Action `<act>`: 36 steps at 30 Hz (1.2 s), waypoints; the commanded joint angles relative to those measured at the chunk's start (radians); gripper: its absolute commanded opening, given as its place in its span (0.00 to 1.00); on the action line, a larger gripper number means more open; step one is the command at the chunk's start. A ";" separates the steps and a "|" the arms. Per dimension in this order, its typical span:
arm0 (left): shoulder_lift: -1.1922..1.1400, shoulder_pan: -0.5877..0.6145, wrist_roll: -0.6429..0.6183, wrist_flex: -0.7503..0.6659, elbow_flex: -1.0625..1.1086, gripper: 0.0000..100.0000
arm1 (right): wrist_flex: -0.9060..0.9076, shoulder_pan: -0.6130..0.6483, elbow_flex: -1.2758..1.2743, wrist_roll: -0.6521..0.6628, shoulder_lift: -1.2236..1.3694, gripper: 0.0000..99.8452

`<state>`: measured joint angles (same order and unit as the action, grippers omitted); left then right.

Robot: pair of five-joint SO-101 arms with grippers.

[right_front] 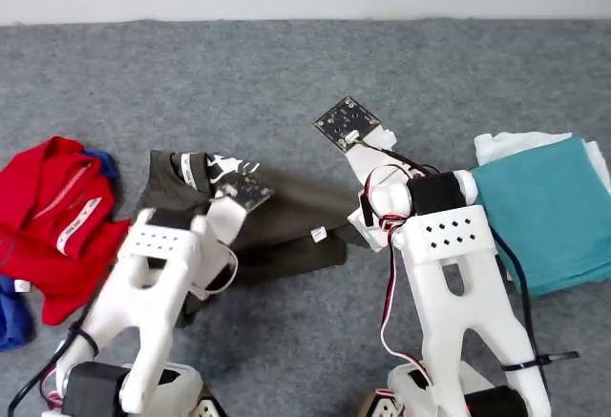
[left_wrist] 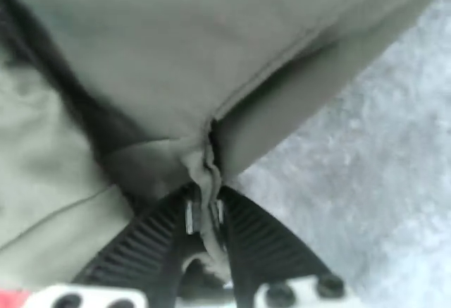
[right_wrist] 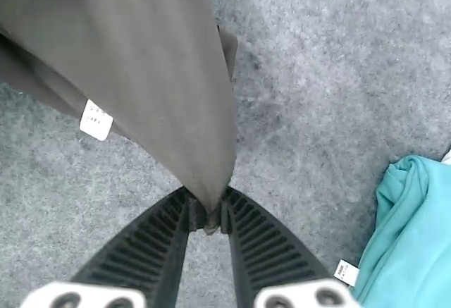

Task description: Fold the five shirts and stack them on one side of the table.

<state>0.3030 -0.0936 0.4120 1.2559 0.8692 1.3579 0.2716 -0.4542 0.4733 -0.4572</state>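
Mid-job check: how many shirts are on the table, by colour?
red shirt: 1
blue shirt: 1, mostly under the red one
olive shirt: 1
teal shirt: 1
white shirt: 1, under the teal one
Total: 5

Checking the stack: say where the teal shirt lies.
High view: the teal shirt lies at the table's right side, atop a white shirt, beside the right arm.
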 commanded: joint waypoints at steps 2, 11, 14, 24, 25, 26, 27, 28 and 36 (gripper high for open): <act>0.009 0.008 0.012 0.176 -0.255 0.01 | 0.001 -0.016 0.012 0.008 -0.042 0.01; 0.009 0.008 0.012 0.382 -0.832 0.01 | 0.010 -0.019 0.184 -0.011 -0.044 0.01; 0.009 0.008 0.012 0.385 -0.926 0.01 | 0.010 -0.019 0.284 -0.054 -0.044 0.01; 0.017 0.008 0.012 0.400 -1.334 0.01 | 0.059 -0.019 0.634 -0.083 -0.044 0.01; 0.026 0.008 0.012 0.416 -1.383 0.01 | 0.084 -0.019 0.674 -0.083 -0.044 0.01; 0.038 0.008 0.012 0.430 -1.431 0.01 | 0.111 -0.021 0.717 -0.083 -0.044 0.01; 0.051 0.008 0.012 0.445 -1.475 0.01 | 0.140 -0.021 0.761 -0.083 -0.044 0.01; 0.066 0.008 0.012 0.459 -1.512 0.01 | 0.166 -0.021 0.804 -0.083 -0.044 0.01; 0.255 0.008 0.012 0.466 -1.684 0.01 | 0.360 -0.021 1.189 -0.083 -0.044 0.01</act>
<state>0.4856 -0.0936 0.4212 1.7238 -0.7495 1.6617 0.2639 0.5815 0.4012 -0.4664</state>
